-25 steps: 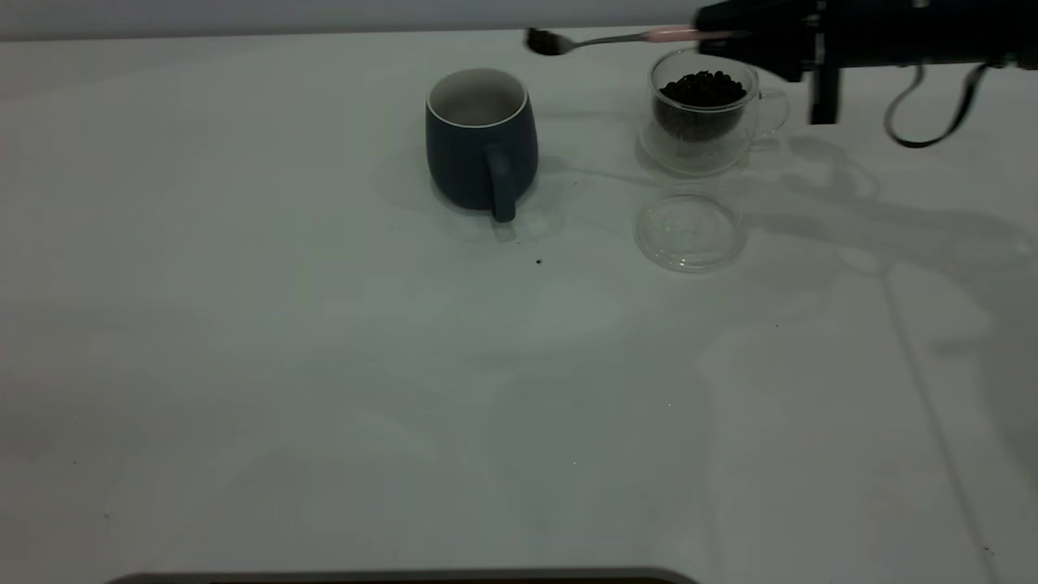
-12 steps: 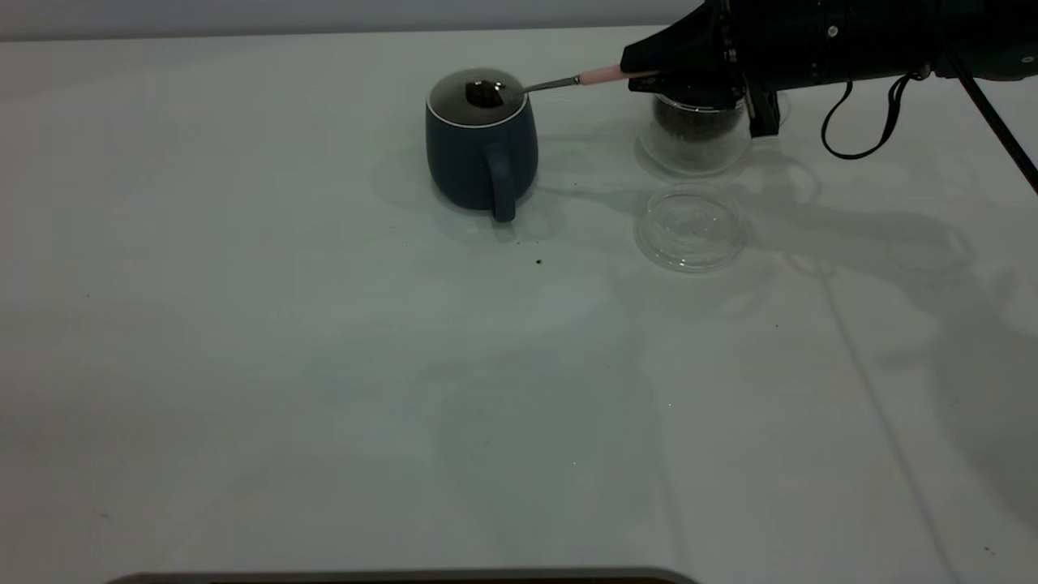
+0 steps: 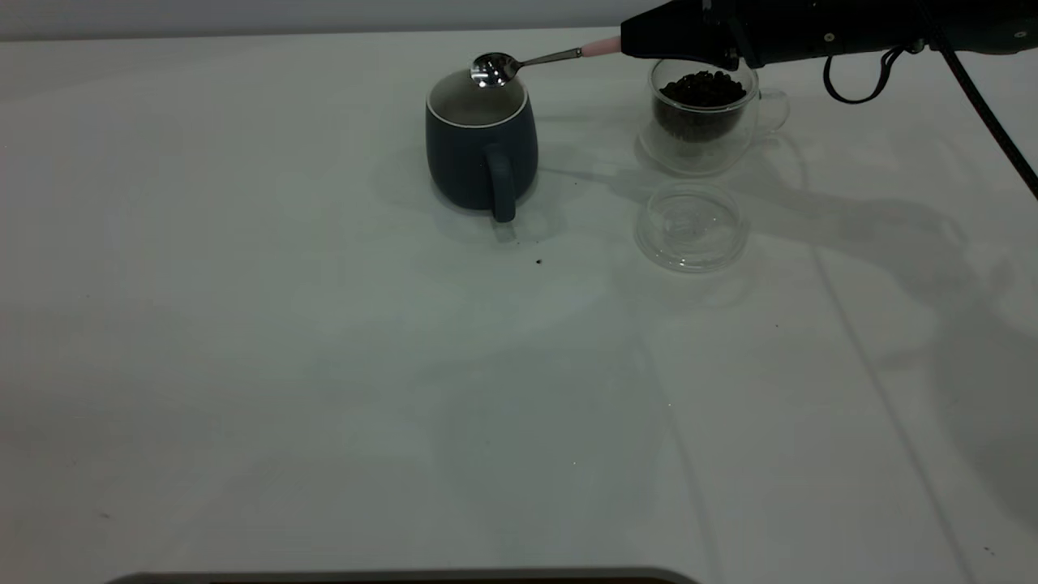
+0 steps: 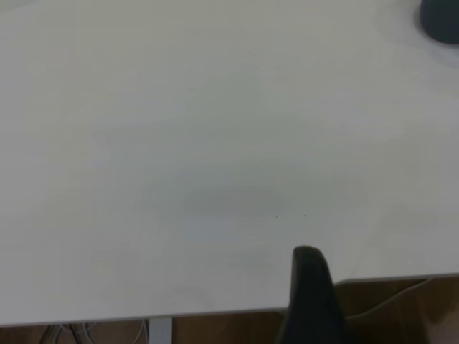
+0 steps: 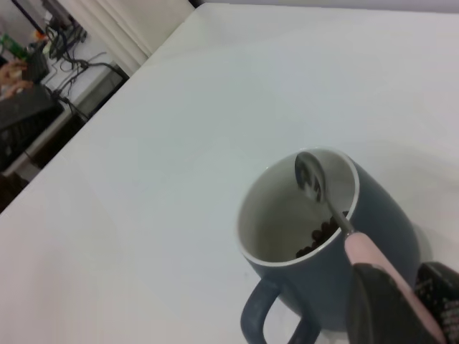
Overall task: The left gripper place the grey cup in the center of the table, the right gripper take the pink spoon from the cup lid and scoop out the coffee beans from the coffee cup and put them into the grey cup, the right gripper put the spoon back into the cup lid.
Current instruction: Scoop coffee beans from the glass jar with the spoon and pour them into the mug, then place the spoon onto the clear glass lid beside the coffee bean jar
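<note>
Right claw [image 3: 628, 42]: black, tapering; pinches pale pink spoon [image 3: 531, 62] handle, mostly hidden.
Spoon bowl: shiny metal, empty, above dark blue-grey ceramic mug [image 3: 480, 142] rim.
Mug interior: white; dark coffee beans [image 5: 319, 238] visible from right wrist only.
Clear glass cup [image 3: 702, 113]: beans inside, beside round glass lid [image 3: 691, 226] on white surface [image 3: 324, 365].
Left claw [image 4: 308, 301]: cut off at surface edge; state cannot be told.

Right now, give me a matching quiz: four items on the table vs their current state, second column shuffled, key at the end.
Items:
1. pink spoon
2. grey cup
3. coffee cup
4. cup lid

States:
A. lies bare on the table, nothing on it
B. heaped with dark coffee beans
C. held by the right tool, bowl empty above a mug rim
D. white inside, a few beans at the bottom

Pairs: 1-C, 2-D, 3-B, 4-A
</note>
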